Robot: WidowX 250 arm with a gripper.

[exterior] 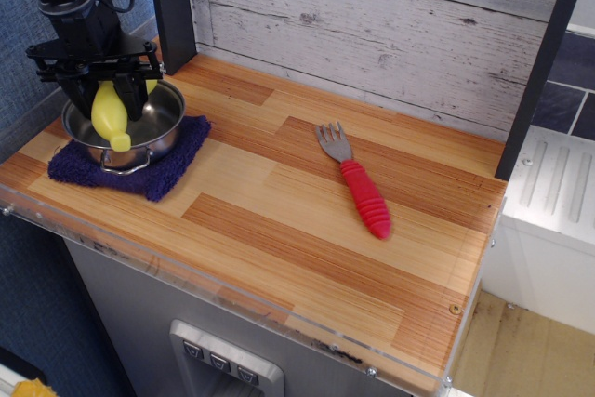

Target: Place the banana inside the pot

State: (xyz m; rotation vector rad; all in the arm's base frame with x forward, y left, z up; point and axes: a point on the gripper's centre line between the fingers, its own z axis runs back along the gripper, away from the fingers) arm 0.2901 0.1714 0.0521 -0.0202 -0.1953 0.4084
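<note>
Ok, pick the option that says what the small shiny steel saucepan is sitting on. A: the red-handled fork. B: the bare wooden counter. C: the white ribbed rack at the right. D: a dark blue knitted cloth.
D: the small shiny steel saucepan rests on a dark blue knitted cloth that spreads out beneath it on the wooden counter, well left of the red-handled fork.

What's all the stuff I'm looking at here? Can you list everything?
banana: one, yellow, held tip-down in the pot
pot: one, shiny steel, far left on the cloth
cloth: one, dark blue, under the pot
fork: one, red handle with grey head, lying mid-counter
counter: one, striped wood
wall: one, whitewashed planks, behind the counter
gripper: one, black, above the pot, shut on the banana
</note>
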